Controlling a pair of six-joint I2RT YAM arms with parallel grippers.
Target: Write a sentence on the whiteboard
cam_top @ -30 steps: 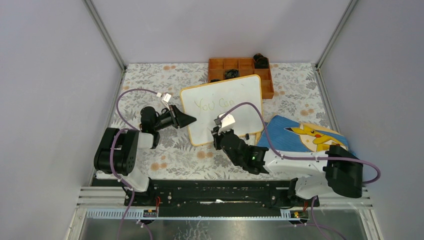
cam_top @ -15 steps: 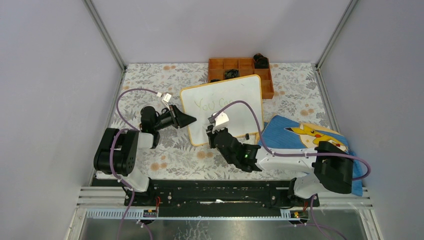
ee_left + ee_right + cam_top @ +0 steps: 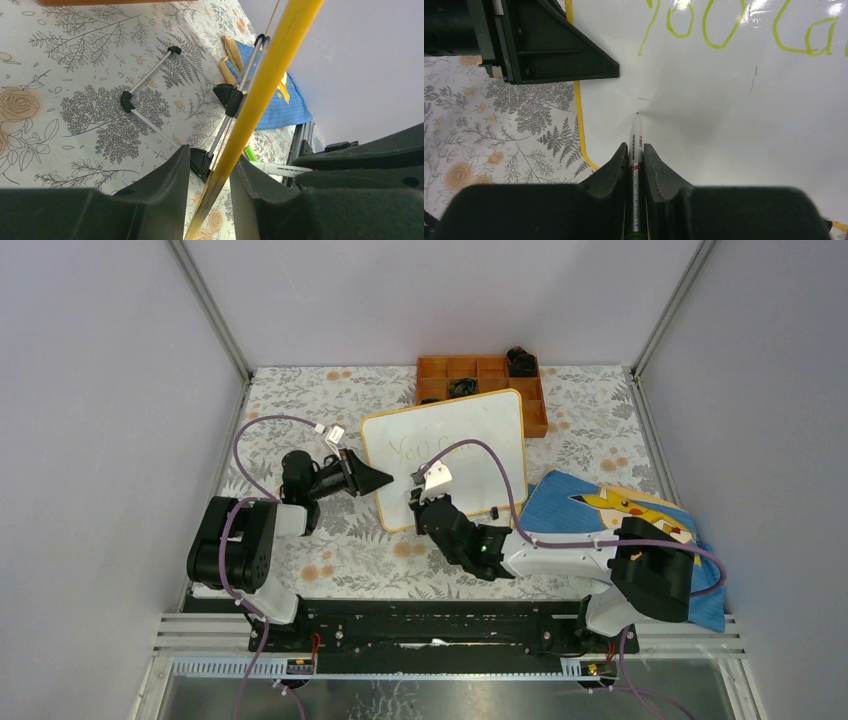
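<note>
Whiteboard (image 3: 490, 420) beside orange tray (image 3: 430, 375), blue cloth (image 3: 575, 510)

From above, the right arm (image 3: 470, 540) hides part of the writing (image 3: 408, 448) on the whiteboard (image 3: 490, 425). In the right wrist view, the picture edge cuts the letters. The marker (image 3: 636, 142) disappears between the fingers of the right gripper (image 3: 635, 150). What lies in the tray (image 3: 432, 360) is too small to tell.

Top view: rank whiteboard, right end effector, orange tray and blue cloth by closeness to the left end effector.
1. whiteboard, its left edge clamped in the left end effector.
2. right end effector, just to the right, over the board.
3. orange tray, behind the board.
4. blue cloth, far right.
</note>
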